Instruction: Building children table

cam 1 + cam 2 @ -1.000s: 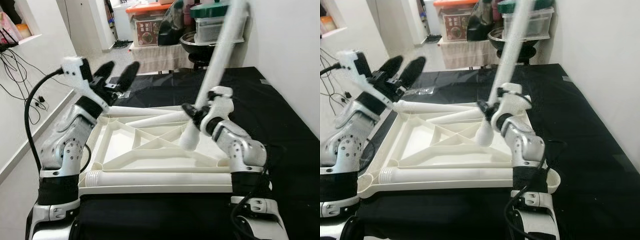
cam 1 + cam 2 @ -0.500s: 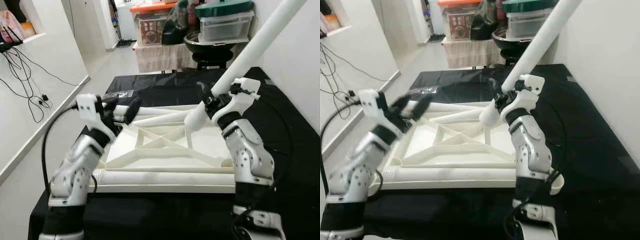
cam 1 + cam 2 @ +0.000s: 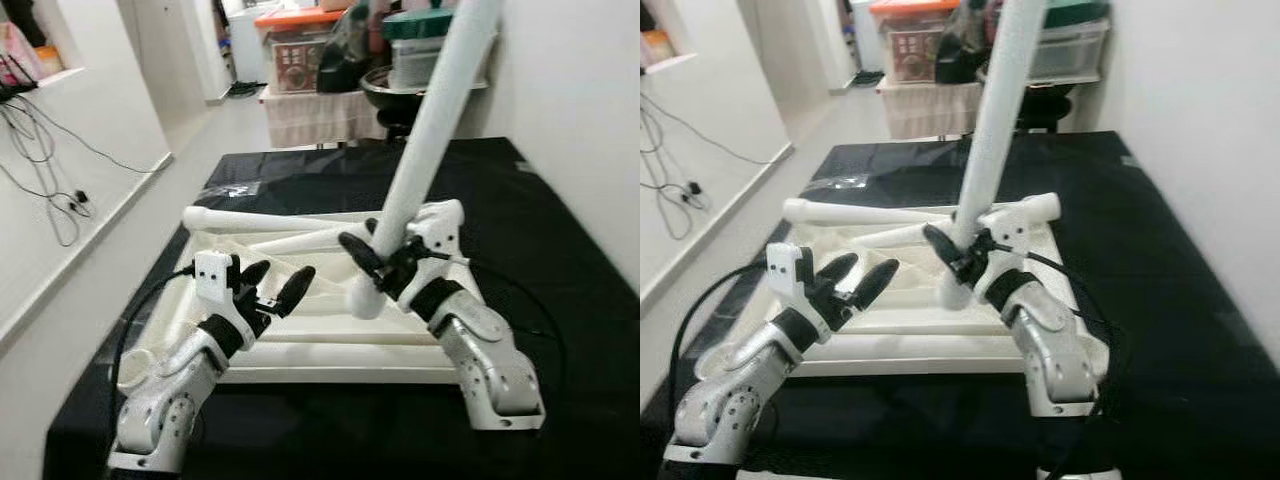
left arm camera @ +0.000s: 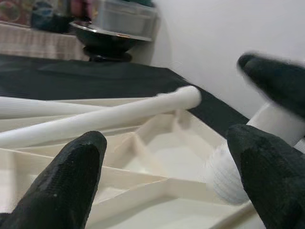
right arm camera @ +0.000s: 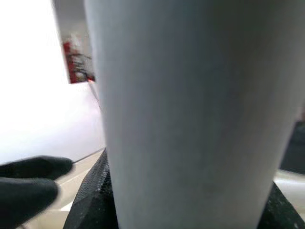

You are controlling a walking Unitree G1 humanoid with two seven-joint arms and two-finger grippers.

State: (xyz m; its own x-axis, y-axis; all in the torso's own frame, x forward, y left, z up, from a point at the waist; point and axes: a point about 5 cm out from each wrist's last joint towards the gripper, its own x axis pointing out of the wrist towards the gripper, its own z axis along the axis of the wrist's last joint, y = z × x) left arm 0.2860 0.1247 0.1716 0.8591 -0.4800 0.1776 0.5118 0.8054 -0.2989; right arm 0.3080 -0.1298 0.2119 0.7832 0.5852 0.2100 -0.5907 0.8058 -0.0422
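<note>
jaws first: my right gripper (image 3: 372,268) was pinching a white leg (image 3: 425,130) near its lower end, one black finger on each side, while my left gripper (image 3: 268,288) hung with its fingers spread and nothing between them.

the biggest thing before me was the black mat (image 3: 560,250), and on it lay the tabletop (image 3: 300,345), upside down, its ribbed underside facing up. two spare legs (image 3: 270,222) rested across its far part, lying roughly side to side.

the held leg ran steeply up and away from me, its top out of frame, tilted a little toward my right. its rounded lower end (image 3: 365,298) hung just over the right half of the tabletop, not seated in anything that i could see. i judged that the coming move turned on this: the leg's long axis had to be stood more upright and its end carried to a corner socket, and the right arm was the one already on it. the left gripper was near, over the tabletop's left side, free to steady the tabletop.

the left wrist view gave me what the head views did not: the threaded ribbing on the leg's end (image 4: 224,174), close above the ribs. the right wrist view gave me the leg's shaft (image 5: 190,114) pressed against the finger (image 5: 93,200), blurred.
</note>
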